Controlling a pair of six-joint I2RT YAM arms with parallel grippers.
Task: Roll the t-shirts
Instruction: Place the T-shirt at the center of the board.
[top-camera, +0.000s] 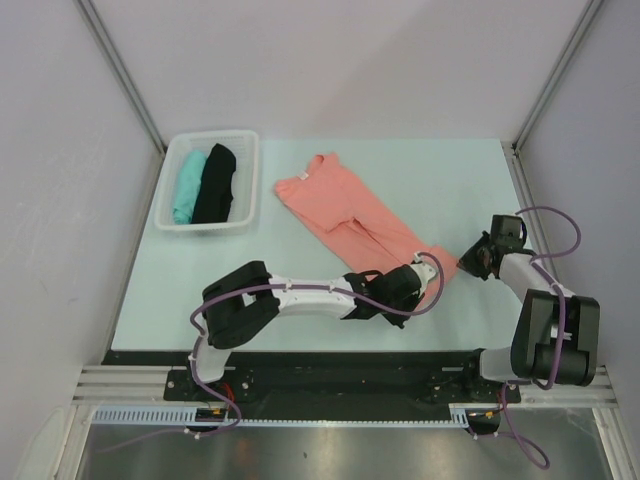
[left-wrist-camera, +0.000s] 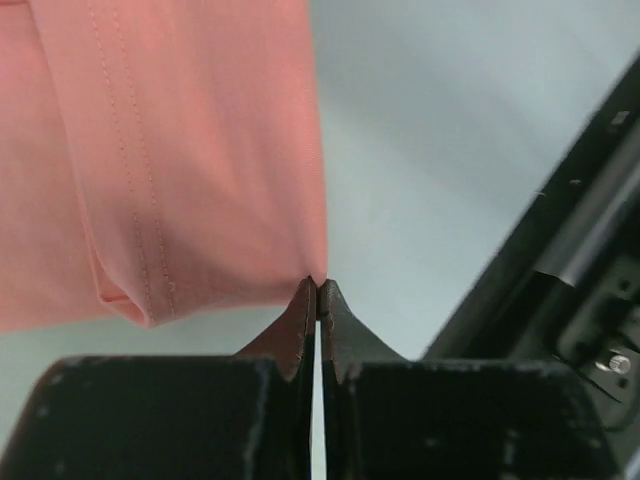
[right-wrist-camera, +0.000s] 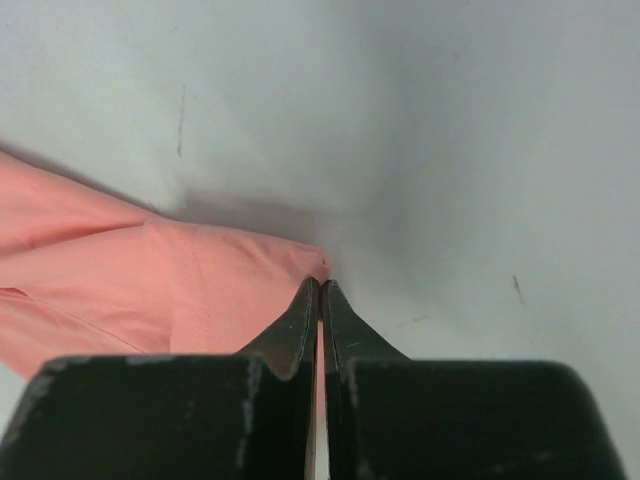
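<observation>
A salmon-pink t-shirt (top-camera: 340, 205) lies on the pale green bench (top-camera: 420, 170), folded into a long narrow strip. The strip runs on a slant, with the neck end toward the far left and the hem end toward the near right. The left arm stretches across the near side of the bench, and the left hand (top-camera: 420, 272) sits at the hem end's nearer corner. The right hand (top-camera: 468, 262) meets the hem end's other corner from the right. In the left wrist view the left hand (left-wrist-camera: 317, 290) has its fingers pressed together, with the tips nipping the very corner of the folded end of the t-shirt (left-wrist-camera: 200, 150). The rest of the cloth lies flat on the bench beyond them. In the right wrist view the right hand (right-wrist-camera: 320, 290) is likewise pressed tight, pinching a corner of the pink cloth (right-wrist-camera: 120, 280), which spreads away to the left. At the far left of the bench stands a white basket (top-camera: 252, 180). It holds a teal t-shirt (top-camera: 187, 185) and a black t-shirt (top-camera: 215, 183) side by side, well apart from the pink one.
</observation>
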